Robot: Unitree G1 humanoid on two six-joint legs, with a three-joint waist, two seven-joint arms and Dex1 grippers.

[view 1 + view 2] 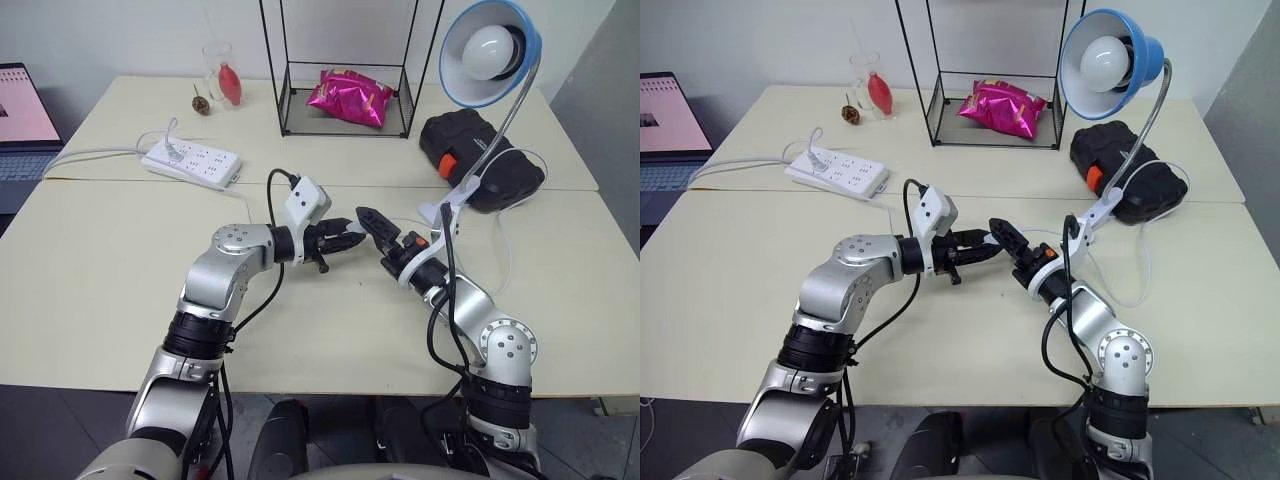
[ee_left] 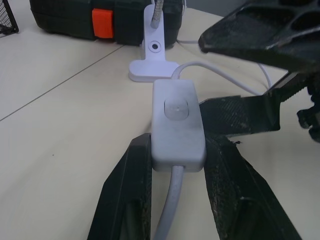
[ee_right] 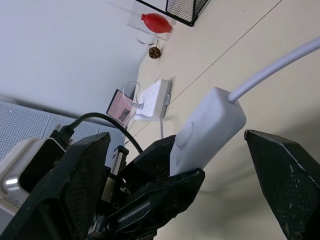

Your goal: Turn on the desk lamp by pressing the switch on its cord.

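A pale tabletop (image 1: 120,300) carries the desk lamp (image 1: 490,50), unlit as far as I can judge, clamped at the far right. Above the middle of the table, the left gripper (image 2: 175,165) pinches the switch (image 2: 176,122) by its sides, rocker facing up, with the cord (image 2: 167,210) trailing out between its fingers. The right gripper (image 3: 195,175) stands spread wide around the switch. One fingertip should come squarely down on the rocker while the left holds firm.
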